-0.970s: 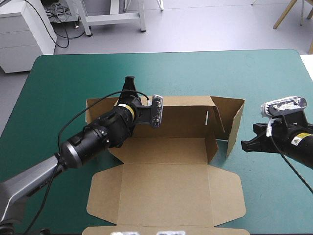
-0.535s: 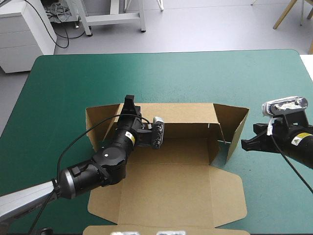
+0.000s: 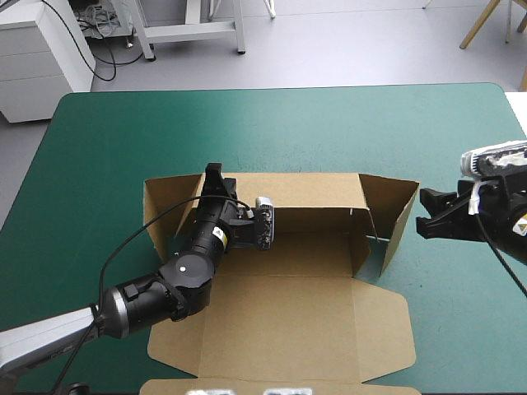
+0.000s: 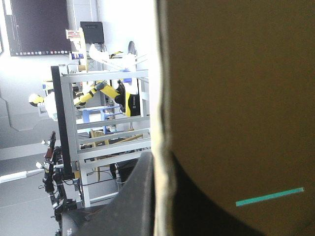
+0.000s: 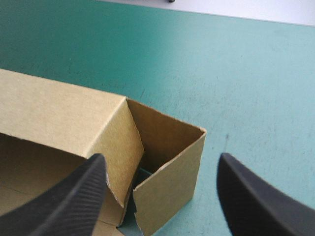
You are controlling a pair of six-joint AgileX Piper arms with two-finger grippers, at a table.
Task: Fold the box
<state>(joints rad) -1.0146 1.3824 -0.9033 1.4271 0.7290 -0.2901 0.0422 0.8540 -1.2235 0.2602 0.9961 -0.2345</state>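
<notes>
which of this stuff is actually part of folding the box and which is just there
Part of the job:
the box, back and right walls raised
left gripper, shut on the box's back wall
right gripper, open, beside the right wall

Just there:
the teal-green cover under the box

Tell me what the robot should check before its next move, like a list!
1. Left gripper holding the box: ok, clamped on the top edge of the far wall.
2. Right gripper ready to grab: ok, fingers apart.
3. Right gripper clear of the board: ok, there is a gap to the right end flap.
4. Right end flap tucked in: not ok, it stands splayed outward.
5. Lid lying flat: ok.
6. Left end flap tucked in: cannot tell, the arm covers part of it.
</notes>
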